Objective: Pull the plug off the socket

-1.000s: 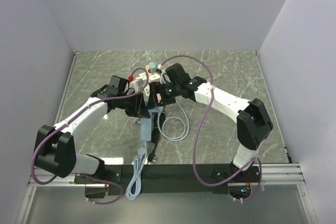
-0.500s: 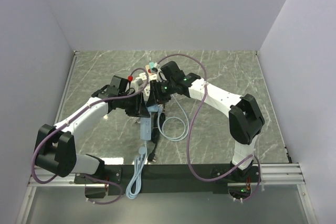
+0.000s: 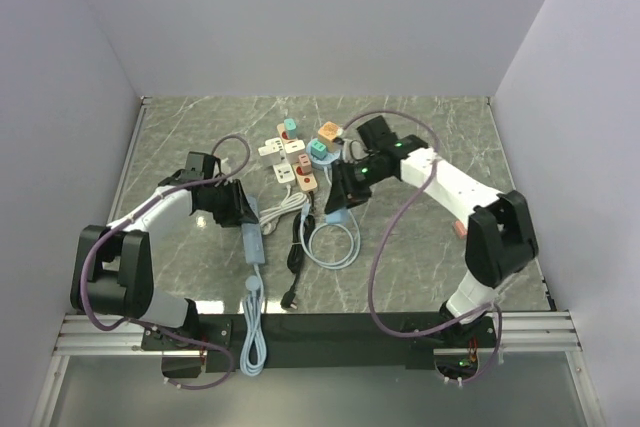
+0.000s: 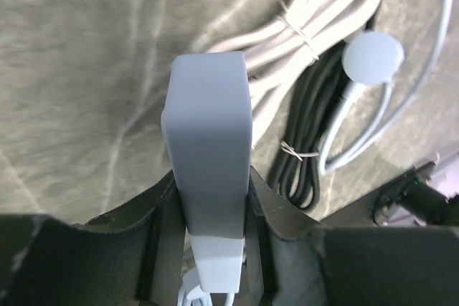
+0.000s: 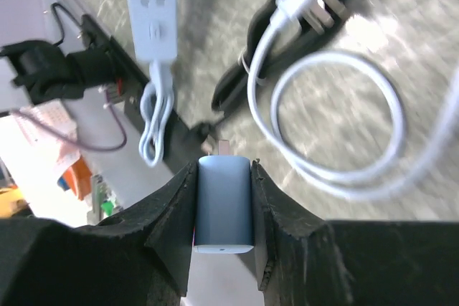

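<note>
Plug (image 5: 224,223) out of socket, gripped across its flat sides by the right gripper (image 5: 224,202), fingers closed snug on it, one bare pin showing at its far end. It hung near the middle of the table (image 3: 430,127), well apart from the power strip (image 4: 208,155). Left gripper (image 4: 211,209) was clamped around the strip's middle, toward the left edge and about halfway between the near and far edges; whether the strip rested on the surface or hung just above it could not be told.

Coiled white cable (image 3: 330,242) and a bundled black cable (image 3: 295,257) lay between the two arms. Cluster of small adapters (image 3: 295,157) sat beyond them, toward the far edge.

Judgement: the pull looked done, so what remained was parting cleanly. Best handling would be to keep the strip pinned while the plug goes to a bare patch toward the right edge, clear of the white loop. Lower it flat and let go only once it rests. Snagging the loose cables looked the main risk.
</note>
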### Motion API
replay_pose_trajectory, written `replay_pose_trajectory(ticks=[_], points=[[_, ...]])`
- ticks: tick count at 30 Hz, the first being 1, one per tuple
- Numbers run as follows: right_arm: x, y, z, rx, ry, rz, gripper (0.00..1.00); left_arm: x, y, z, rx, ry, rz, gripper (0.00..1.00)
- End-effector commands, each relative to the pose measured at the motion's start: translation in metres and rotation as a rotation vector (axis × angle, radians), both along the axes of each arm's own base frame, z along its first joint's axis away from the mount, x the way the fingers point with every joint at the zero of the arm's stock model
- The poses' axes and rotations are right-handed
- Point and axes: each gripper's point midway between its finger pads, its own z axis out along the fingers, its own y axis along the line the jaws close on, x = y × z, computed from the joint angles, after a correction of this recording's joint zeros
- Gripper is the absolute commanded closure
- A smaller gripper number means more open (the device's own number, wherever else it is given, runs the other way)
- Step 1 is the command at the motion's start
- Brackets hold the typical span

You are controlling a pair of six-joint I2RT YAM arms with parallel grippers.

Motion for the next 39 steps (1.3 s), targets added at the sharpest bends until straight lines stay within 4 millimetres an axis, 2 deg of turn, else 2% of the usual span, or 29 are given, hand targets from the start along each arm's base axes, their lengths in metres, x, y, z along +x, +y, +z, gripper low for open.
replay_pose_trajectory(ticks=[1,4,6,8,10,11,12,14,15,16,17,19,20,22,23,25,27,29,31,32,33,35,38,39], points=[[-0.026,-0.017,0.041,0.092,-0.017,0.105,1.0,0.015,0.016,-0.004,0.1,-0.065,0.008,1.0],[-0.017,-0.03,0.041,0.023,-0.04,0.032,1.0,0.021,0.018,0.001,0.108,-0.079,0.017,0.99],[0.005,-0.048,0.035,-0.021,-0.063,-0.087,1.0,0.026,0.021,0.008,0.125,-0.094,0.031,1.0],[0.032,-0.086,0.019,-0.122,-0.071,-0.288,1.0,0.033,0.034,0.017,0.163,-0.107,0.075,1.0],[0.046,-0.122,0.004,-0.205,-0.05,-0.481,1.0,0.04,0.049,0.029,0.171,-0.122,0.128,1.0],[0.057,-0.148,-0.006,-0.287,-0.071,-0.589,1.0,0.049,0.058,0.041,0.192,-0.151,0.161,1.0],[0.065,-0.185,-0.015,-0.339,-0.035,-0.752,1.0,0.047,0.067,0.044,0.215,-0.13,0.189,1.0],[0.073,-0.231,-0.028,-0.436,-0.035,-0.923,1.0,0.058,0.094,0.058,0.278,-0.148,0.275,1.0],[0.07,-0.247,-0.039,-0.473,-0.002,-0.982,1.0,0.057,0.107,0.058,0.297,-0.121,0.314,0.99],[0.072,-0.273,-0.044,-0.495,0.025,-1.076,1.0,0.06,0.122,0.061,0.305,-0.119,0.36,1.0],[0.071,-0.285,-0.049,-0.523,0.03,-1.122,1.0,0.064,0.131,0.067,0.314,-0.124,0.393,1.0],[0.07,-0.31,-0.058,-0.564,0.053,-1.228,1.0,0.066,0.152,0.066,0.352,-0.104,0.472,1.0],[0.07,-0.316,-0.059,-0.571,0.054,-1.26,1.0,0.07,0.158,0.069,0.355,-0.108,0.493,1.0],[0.068,-0.332,-0.063,-0.603,0.068,-1.336,1.0,0.075,0.182,0.065,0.42,-0.096,0.563,1.0],[0.067,-0.338,-0.064,-0.625,0.07,-1.361,1.0,0.078,0.186,0.063,0.428,-0.089,0.569,1.0],[0.063,-0.357,-0.067,-0.703,0.064,-1.427,1.0,0.081,0.207,0.05,0.522,-0.043,0.601,0.99],[0.059,-0.369,-0.072,-0.769,0.086,-1.47,1.0,0.091,0.216,0.041,0.564,0.001,0.592,0.99],[0.054,-0.378,-0.075,-0.817,0.1,-1.492,0.99,0.104,0.222,0.043,0.587,0.004,0.593,0.99],[0.053,-0.385,-0.074,-0.859,0.1,-1.524,0.98,0.109,0.232,0.031,0.633,0.05,0.586,0.99],[0.053,-0.387,-0.074,-0.868,0.102,-1.534,0.97,0.115,0.234,0.034,0.644,0.053,0.586,0.99],[0.052,-0.39,-0.072,-0.889,0.097,-1.542,0.96,0.116,0.236,0.023,0.658,0.09,0.577,0.99],[0.044,-0.399,-0.069,-0.959,0.105,-1.559,0.93,0.121,0.241,0.021,0.69,0.099,0.585,0.99],[0.044,-0.404,-0.063,-0.986,0.092,-1.582,0.89,0.118,0.249,0.009,0.742,0.143,0.597,0.99],[0.045,-0.404,-0.064,-0.983,0.092,-1.583,0.89,0.117,0.249,0.001,0.749,0.164,0.595,0.93]])
